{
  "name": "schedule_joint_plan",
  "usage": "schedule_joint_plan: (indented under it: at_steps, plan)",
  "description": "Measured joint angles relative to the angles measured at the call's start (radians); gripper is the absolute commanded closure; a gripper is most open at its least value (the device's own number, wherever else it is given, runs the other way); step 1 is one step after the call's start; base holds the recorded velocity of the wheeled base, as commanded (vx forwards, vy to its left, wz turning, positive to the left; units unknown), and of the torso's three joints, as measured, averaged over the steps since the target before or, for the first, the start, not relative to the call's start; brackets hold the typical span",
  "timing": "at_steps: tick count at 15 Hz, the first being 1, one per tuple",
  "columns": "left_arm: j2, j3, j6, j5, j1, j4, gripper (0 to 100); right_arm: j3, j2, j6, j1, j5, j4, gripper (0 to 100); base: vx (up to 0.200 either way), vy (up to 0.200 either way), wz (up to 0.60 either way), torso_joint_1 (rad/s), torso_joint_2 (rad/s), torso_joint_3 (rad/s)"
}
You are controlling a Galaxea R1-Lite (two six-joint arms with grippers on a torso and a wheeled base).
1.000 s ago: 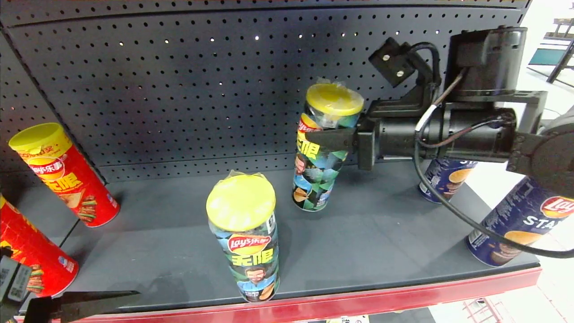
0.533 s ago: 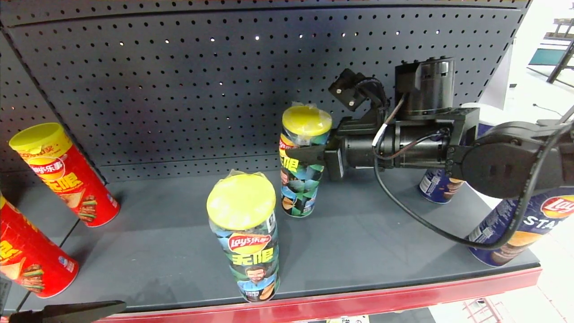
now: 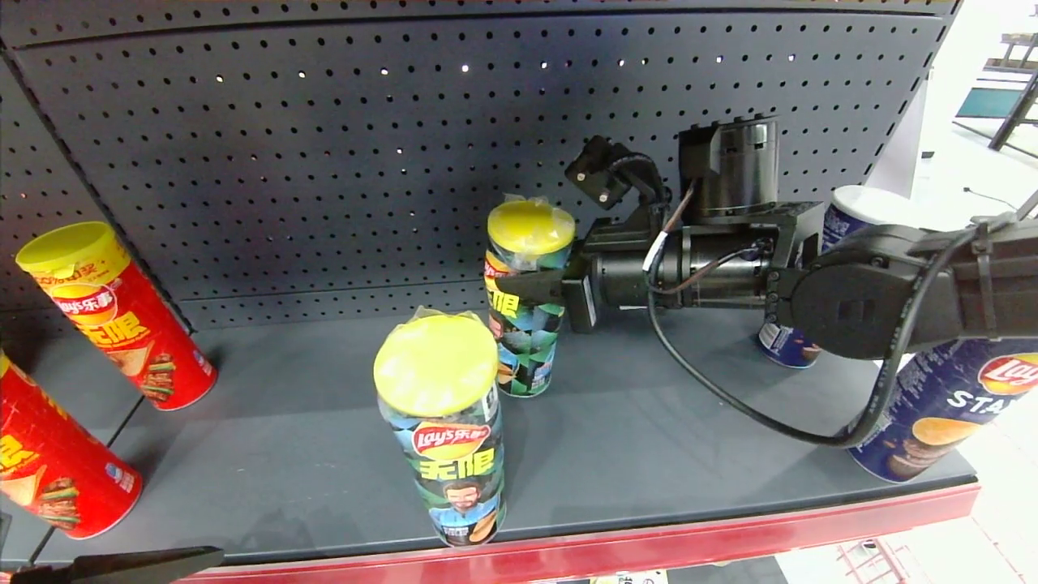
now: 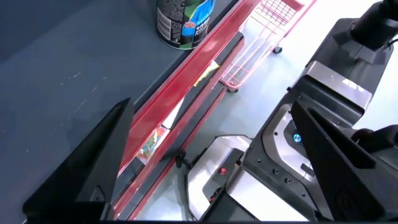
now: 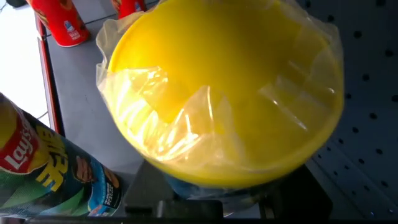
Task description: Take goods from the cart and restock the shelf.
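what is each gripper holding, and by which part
Right gripper holds the green can by its upper body, just under the yellow lid. Left gripper is open and empty.

Head camera looks down onto the shelf [image 3: 665, 438]; right wrist sits close over the yellow-lidded can [image 5: 230, 81] both share; left wrist faces the shelf's edge.

Six canisters counted on the shelf [image 3: 649, 438]. Two red canisters [image 3: 113, 316] [image 3: 57, 462] at frame left and two green yellow-lidded canisters [image 3: 523, 341] [image 3: 450, 454] at centre. Two blue canisters [image 3: 785, 345] [image 3: 941, 405] at right.
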Motion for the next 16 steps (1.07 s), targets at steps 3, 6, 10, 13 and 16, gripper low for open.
schedule_joint_plan:
  at_steps: [3, 6, 10, 13, 16]
  plan:
    - [-0.001, 0.002, 0.0, 0.0, 0.0, 0.0, 0, 0.0, 0.008, 0.0, 0.004, -0.001, 0.0, 100, 0.0, 0.0, 0.0, 0.0, 0.0, 0.0]
    - [-0.001, 0.007, 0.0, 0.0, 0.0, 0.0, 0, 0.001, 0.011, 0.001, 0.016, -0.005, -0.001, 0, 0.0, 0.0, 0.0, 0.0, 0.0, 0.0]
    - [0.0, 0.01, -0.007, 0.0, 0.0, 0.0, 0, 0.019, 0.007, 0.007, 0.031, -0.014, -0.002, 0, 0.0, 0.0, 0.0, 0.0, 0.0, 0.0]
    - [0.0, 0.01, -0.015, 0.0, 0.0, -0.001, 0, 0.055, -0.018, 0.01, 0.031, -0.015, -0.005, 0, 0.0, 0.0, 0.0, 0.0, 0.0, 0.0]
    - [0.006, 0.008, -0.016, 0.0, 0.0, -0.001, 0, 0.147, -0.074, 0.011, 0.016, -0.016, -0.007, 0, 0.0, 0.0, 0.0, 0.0, 0.0, 0.0]
